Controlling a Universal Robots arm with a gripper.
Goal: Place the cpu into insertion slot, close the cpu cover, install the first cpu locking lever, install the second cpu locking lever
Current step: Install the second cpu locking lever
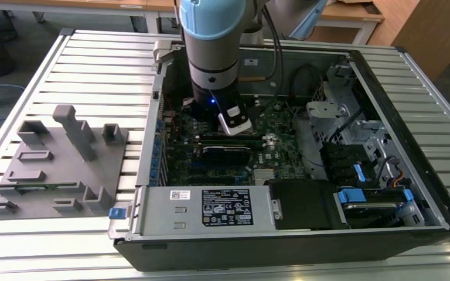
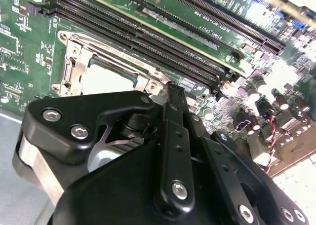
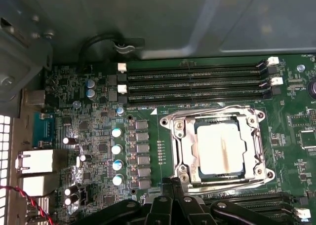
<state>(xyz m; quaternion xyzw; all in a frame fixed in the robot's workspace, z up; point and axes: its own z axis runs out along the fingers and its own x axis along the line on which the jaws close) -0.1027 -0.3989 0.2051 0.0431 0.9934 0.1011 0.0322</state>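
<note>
exterior view, arm reaching down into the open pc case (image 1: 412,146) on the slatted counter (image 1: 92,64), grey fixture block (image 1: 61,170) off to the exterior view's left, first wrist view, cpu (image 3: 219,148) sitting in the insertion slot (image 3: 183,151), cpu cover (image 3: 217,117) framing it, memory slots (image 3: 197,82) just beside, second wrist view, pincer (image 2: 170,94) clenched on nothing, tip right at the cover's edge, blocking half the socket

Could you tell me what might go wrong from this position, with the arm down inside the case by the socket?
1. The gripper sits right at the edge of the cpu cover; a slight misalignment could scrape the frame or the cpu lying under it.
2. Memory slots and capacitors crowd the socket, so a sideways slip could knock them.
3. The arm works deep inside the computer case, whose walls limit room for correction.
</note>
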